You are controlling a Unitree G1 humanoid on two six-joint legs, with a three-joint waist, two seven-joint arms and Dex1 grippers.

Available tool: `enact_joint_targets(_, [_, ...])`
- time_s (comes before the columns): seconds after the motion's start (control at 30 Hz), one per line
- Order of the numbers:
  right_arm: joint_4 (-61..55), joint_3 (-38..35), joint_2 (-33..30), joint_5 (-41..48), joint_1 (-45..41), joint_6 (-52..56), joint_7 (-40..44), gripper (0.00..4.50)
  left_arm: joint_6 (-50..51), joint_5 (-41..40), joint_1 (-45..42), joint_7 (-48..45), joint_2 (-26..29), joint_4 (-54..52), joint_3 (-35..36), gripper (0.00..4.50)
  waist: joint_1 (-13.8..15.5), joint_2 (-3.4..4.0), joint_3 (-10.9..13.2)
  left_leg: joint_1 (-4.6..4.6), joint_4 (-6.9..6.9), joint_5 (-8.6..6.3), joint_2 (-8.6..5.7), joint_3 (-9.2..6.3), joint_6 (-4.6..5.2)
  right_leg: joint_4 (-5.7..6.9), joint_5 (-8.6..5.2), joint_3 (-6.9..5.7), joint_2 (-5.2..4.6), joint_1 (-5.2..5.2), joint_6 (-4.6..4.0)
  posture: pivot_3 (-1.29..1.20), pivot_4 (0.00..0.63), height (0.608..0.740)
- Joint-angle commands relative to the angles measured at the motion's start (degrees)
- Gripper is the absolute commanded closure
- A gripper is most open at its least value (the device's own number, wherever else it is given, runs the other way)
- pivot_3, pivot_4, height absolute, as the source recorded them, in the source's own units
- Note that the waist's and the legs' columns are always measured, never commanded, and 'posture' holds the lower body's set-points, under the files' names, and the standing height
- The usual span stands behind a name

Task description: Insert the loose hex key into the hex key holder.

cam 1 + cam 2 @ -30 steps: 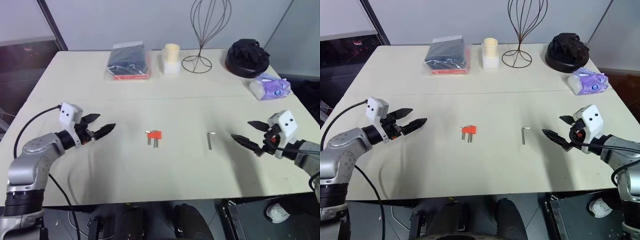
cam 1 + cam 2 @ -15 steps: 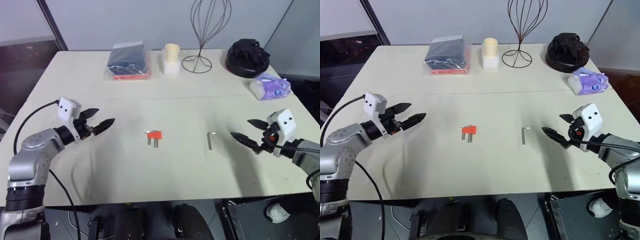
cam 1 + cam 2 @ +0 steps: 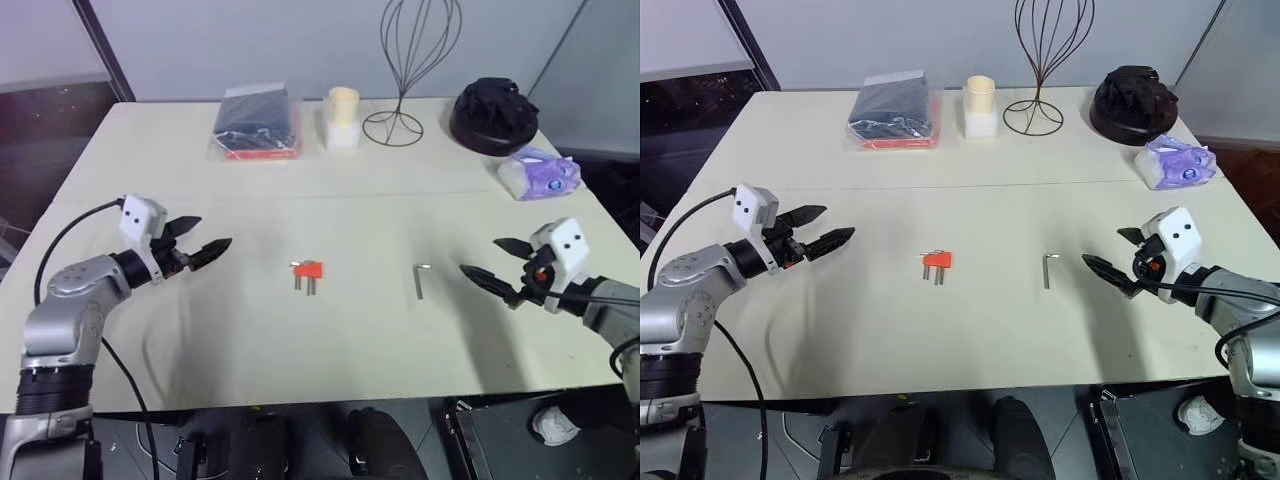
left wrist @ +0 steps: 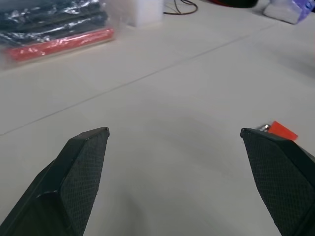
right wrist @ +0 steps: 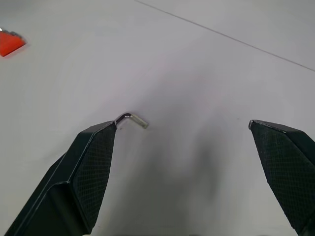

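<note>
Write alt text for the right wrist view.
The right claw is open above the pale table, its left finger's tip covering part of the loose hex key. A corner of the red hex key holder shows at the edge.

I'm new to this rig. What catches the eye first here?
The red holder lies mid-table, with the loose hex key apart to its right. The open left gripper and open right gripper flank them, holding nothing.
</note>
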Motion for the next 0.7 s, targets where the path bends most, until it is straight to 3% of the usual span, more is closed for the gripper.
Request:
enact_joint_targets(0.03, [-1.5, -0.7, -0.7, -0.1, -1.0, -1.3, -0.3, 0.05, -1.7, 0.6, -1.6, -1.0, 1.7, 0.5, 0.8, 0.00, 0.0, 0.00, 0.0, 0.00, 0.00, 0.00, 0.00, 0.00, 0.00, 0.00, 0.00, 0.00, 0.00, 0.00, 0.00, 0.00, 0.150, 0.740])
enact_joint_targets(0.17, [-2.0, 0.6, -0.8, 0.6, -2.0, -0.3, 0.3, 0.05, -3.5, 2.0, -3.0, -5.0, 3.2, 2.6, -1.5, 0.00, 0.0, 0.00, 0.0, 0.00, 0.00, 0.00, 0.00, 0.01, 0.00, 0.00, 0.00, 0.00, 0.00, 0.00, 0.00, 0.00, 0.150, 0.740])
enact_joint_targets(0.27, [-4.0, 4.3, -1.5, 3.9, -6.1, 3.1, 4.3, 0.05, -6.7, 4.2, -5.0, -13.8, 6.1, 4.7, -6.6, 0.00, -0.1, 0.00, 0.0, 0.00, 0.02, 0.00, 0.00, 0.01, 0.00, 0.01, 0.00, -0.01, 0.03, 0.00, 0.00, 0.00, 0.150, 0.740])
enact_joint_targets(0.47, [0.8, 20.1, 0.7, 1.0, -21.9, 2.7, 13.4, 0.05, -12.0, 8.2, -14.9, -27.3, 7.4, 14.7, -14.9, 0.00, -0.3, 0.02, 0.0, 0.02, 0.04, 0.01, 0.01, 0.02, 0.01, 0.02, 0.00, -0.12, 0.20, 0.00, 0.00, 0.00, 0.150, 0.740])
enact_joint_targets(0.7, [18.3, 38.0, 10.1, -10.9, -36.3, -6.6, 20.4, 0.05, -14.3, 10.1, -21.8, -31.9, 3.9, 22.5, -17.3, 0.00, -0.3, 0.01, 0.0, -0.09, 0.14, -0.03, -0.08, 0.07, 0.08, 0.00, 0.00, -0.18, 0.19, -0.01, 0.02, 0.00, 0.150, 0.740])
